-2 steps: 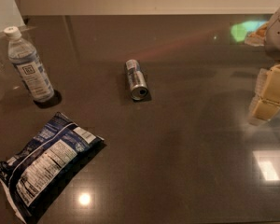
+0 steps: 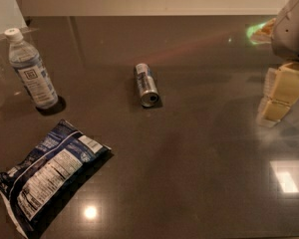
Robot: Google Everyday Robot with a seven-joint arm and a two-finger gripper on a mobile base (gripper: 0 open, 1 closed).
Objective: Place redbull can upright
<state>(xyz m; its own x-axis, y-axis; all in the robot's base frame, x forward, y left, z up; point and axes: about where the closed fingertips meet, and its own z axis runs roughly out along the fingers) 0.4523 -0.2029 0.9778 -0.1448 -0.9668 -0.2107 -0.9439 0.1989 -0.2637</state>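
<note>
The redbull can (image 2: 146,84) lies on its side near the middle of the dark table (image 2: 199,173), its long axis running front to back, with one shiny silver end facing the camera. My gripper (image 2: 279,96), cream-coloured, hangs at the right edge of the view well above the table. It is far to the right of the can and touches nothing.
A clear plastic water bottle (image 2: 31,69) with a white cap stands upright at the far left. A dark blue snack bag (image 2: 42,176) lies flat at the front left. A pale wall runs behind the table's back edge. Ceiling lights glare off the tabletop.
My gripper has shifted slightly to the left. The can, the bottle and the bag have not moved.
</note>
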